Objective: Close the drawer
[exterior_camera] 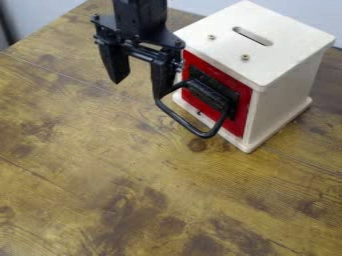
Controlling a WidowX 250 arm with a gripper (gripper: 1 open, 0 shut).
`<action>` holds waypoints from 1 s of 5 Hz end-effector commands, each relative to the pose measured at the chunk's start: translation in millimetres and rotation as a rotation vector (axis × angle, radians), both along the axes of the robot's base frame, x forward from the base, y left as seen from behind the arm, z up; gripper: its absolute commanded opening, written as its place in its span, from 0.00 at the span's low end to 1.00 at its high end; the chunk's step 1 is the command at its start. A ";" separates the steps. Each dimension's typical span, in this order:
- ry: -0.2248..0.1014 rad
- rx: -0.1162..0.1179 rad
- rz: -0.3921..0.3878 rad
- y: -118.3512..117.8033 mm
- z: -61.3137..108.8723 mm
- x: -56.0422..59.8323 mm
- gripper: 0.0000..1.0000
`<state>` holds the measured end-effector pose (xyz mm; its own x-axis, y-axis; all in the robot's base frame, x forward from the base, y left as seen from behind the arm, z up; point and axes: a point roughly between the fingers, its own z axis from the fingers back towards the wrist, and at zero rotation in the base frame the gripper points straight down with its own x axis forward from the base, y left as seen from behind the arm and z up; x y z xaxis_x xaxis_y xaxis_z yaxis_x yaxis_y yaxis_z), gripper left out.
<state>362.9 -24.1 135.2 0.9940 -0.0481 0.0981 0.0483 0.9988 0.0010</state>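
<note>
Honestly, the claw (136,84) has its fingers apart and could snag the drawer's loop handle (195,122) if it swings sideways.

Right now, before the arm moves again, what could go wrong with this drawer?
The loop handle sticks out close beside the gripper, so a sideways move might catch it and pull the drawer open. The red front looks nearly flush with the cream cube, so more pushing could slide the cube.
</note>
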 end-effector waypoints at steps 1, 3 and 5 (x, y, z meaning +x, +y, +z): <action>-0.066 -0.001 0.042 16.2 20.9 14.3 1.00; -0.067 -0.004 0.055 20.7 10.5 23.2 1.00; -0.048 -0.004 0.050 17.0 -8.6 25.4 1.00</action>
